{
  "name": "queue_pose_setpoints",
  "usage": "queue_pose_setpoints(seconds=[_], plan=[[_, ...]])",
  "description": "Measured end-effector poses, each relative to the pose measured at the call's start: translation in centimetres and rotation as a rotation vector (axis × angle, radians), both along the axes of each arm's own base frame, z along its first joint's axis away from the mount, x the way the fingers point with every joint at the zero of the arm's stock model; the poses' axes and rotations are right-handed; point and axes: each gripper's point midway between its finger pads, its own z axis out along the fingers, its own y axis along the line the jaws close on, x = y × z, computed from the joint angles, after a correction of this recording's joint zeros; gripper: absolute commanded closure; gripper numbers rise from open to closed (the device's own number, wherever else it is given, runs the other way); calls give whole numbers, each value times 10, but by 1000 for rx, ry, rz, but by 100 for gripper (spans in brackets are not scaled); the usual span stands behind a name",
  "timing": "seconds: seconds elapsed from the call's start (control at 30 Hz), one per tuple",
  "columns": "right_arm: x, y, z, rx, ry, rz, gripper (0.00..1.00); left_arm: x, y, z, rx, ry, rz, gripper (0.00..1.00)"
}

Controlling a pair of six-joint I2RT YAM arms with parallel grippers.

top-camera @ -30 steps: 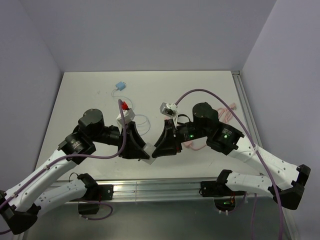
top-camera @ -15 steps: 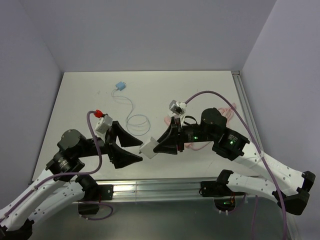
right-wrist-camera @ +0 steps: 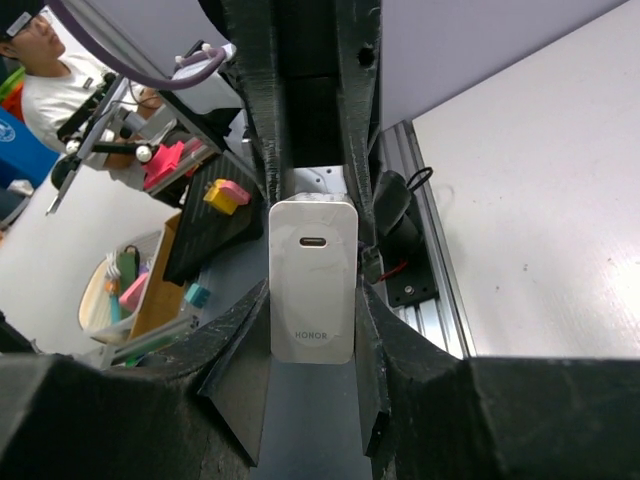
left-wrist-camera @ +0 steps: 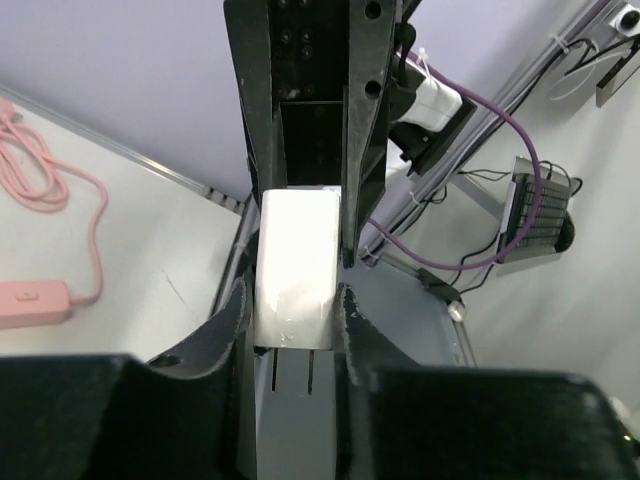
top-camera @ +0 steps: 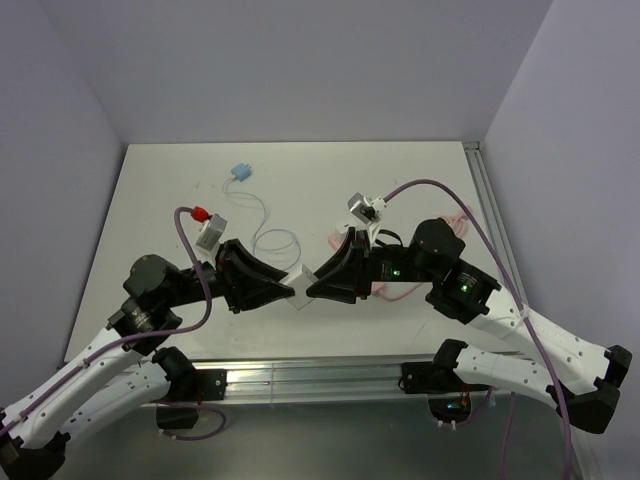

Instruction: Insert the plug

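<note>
**Step shown:** a two-arm hold of the adapter, which is itself the plug. The right fingers point(right-wrist-camera: 250, 345) are clenched on the long sides of the HONOR charger point(right-wrist-camera: 313, 280). The left fingers point(left-wrist-camera: 225, 322) grasp its opposite end likewise, so the charger hangs between the arms, clear of the tabletop point(top-camera: 400, 180).

Nothing sits in the charger's port. Beyond the charger, to its left, lies a thin white cable with a blue end piece point(top-camera: 240, 171). To the charger's right lies a pink cable with inline switch point(left-wrist-camera: 30, 302).

**Judged next move:** the right arm lets go and grips the charger anew, while the other holds the port face steady and exposed.

**View differences:** only the right wrist view shows the USB-C port and brand lettering. The left wrist view shows a plain face. Only the top view shows the white cable.
</note>
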Motion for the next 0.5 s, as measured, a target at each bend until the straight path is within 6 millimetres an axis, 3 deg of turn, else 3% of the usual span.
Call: queue_pose_setpoints(seconds=[0.03,0.1,0.2,0.23,0.5], plan=[[1,-1,0,2,-5,-1,100,-1,0,0,-1,9,-7,99],[2,-1,1,7,-12,-9,100,-2,-1,1,-4,14,-15,99],[1,-2,1,7,-22,-7,74,-2,-2,1,-3,11,-20,99],[1,-2,0,4,-24,-5,61,-2,-2,0,-2,11,-21,99],[-1,1,0,-16,-41,31,56,-5,-1,-1,10,5,-36,99]])
